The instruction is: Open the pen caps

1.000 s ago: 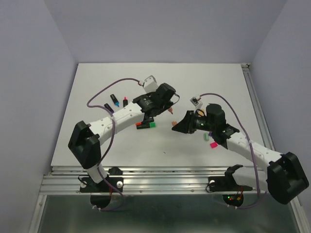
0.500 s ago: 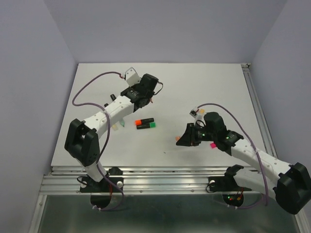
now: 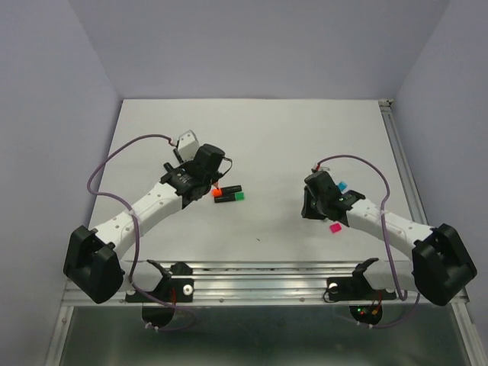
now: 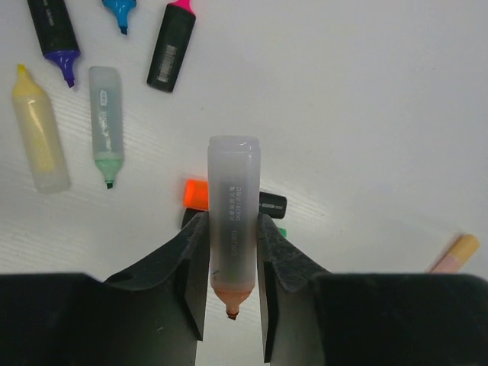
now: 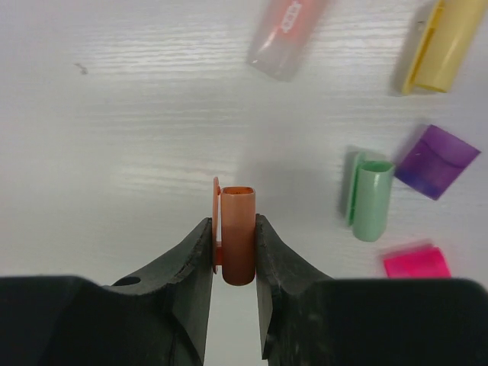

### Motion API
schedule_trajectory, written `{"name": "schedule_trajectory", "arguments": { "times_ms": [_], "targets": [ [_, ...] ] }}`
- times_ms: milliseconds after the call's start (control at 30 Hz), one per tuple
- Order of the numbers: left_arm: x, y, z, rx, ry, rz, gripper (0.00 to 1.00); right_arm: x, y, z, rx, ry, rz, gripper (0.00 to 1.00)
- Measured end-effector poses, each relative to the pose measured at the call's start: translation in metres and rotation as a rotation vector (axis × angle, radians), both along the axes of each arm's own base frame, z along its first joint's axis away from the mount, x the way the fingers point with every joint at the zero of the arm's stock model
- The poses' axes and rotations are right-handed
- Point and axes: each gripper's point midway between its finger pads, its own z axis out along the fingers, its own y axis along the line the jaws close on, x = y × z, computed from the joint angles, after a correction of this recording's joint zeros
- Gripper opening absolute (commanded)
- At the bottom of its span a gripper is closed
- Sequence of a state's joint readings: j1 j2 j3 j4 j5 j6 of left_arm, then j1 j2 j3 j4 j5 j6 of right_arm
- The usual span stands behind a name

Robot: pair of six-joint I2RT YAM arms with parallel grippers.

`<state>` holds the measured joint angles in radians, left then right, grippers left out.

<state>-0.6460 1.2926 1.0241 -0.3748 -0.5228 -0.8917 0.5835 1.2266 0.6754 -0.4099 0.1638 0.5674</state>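
Top view: we see both arms reaching over the white table [image 3: 305, 130]. The L gripper [image 3: 209, 177] hangs just beside two black pens [image 3: 229, 194] lying side by side, one w/ an orange cap [image 3: 216, 191], one w/ a green cap [image 3: 239, 196]. The R gripper [image 3: 311, 206] sits low on the right half, between a cyan cap [image 3: 342, 185] and a pink cap [image 3: 334, 227], both loose on the table. From up here we can't tell how either pair of jaws stands.

L wrist view: the L gripper is clamped on a pale pen [image 4: 233, 171], see-through and uncapped, its peach nib pointing back toward the camera. The orange cap shows on the table just behind it. At upper left lie a yellow pen [image 4: 36, 130], a mint pen [image 4: 105, 114], a purple-nib pen [image 4: 53, 34] and a pink-nib pen [image 4: 171, 46], all uncapped and apart from each other.

R wrist view: the R gripper is closed on a peach cap [image 5: 237, 210], held lengthwise w/ its open mouth facing away. On the table to the right lie a mint cap [image 5: 370, 200], a purple cap [image 5: 437, 162], the pink cap and, farther off, a yellow cap [image 5: 441, 42]. A blurred pale piece [image 5: 286, 34] lies at the top edge; we can't tell what it is.
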Motion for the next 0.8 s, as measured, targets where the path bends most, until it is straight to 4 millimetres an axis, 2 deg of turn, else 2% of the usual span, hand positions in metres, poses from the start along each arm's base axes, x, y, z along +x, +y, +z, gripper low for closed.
{"name": "schedule_trajectory", "arguments": {
  "times_ms": [67,167,333,367,433,533,733,800],
  "targets": [
    [-0.009,0.006,-0.015,0.024,0.037,-0.003,0.00,0.003,-0.016,-0.010,-0.090,0.008,-0.049,0.10],
    [-0.021,0.014,-0.033,0.059,0.089,-0.004,0.00,0.005,-0.030,-0.019,-0.166,0.021,-0.085,0.13],
    [-0.032,0.030,-0.043,0.095,0.127,0.031,0.00,0.004,-0.047,-0.032,-0.262,0.049,-0.128,0.18],
    [-0.032,0.032,-0.044,0.096,0.130,0.039,0.00,0.004,-0.048,-0.033,-0.273,0.053,-0.134,0.27],
    [-0.032,0.039,-0.046,0.107,0.142,0.065,0.00,0.004,-0.051,-0.035,-0.291,0.060,-0.139,0.35],
    [-0.031,0.051,-0.050,0.124,0.162,0.103,0.00,0.004,-0.053,-0.033,-0.297,0.061,-0.151,0.39],
    [-0.023,0.076,-0.058,0.137,0.193,0.177,0.00,0.009,-0.050,-0.018,-0.278,0.039,-0.159,0.61],
    [-0.020,0.083,-0.058,0.139,0.194,0.192,0.00,0.011,-0.047,-0.009,-0.256,0.020,-0.158,0.78]
  ]
}}
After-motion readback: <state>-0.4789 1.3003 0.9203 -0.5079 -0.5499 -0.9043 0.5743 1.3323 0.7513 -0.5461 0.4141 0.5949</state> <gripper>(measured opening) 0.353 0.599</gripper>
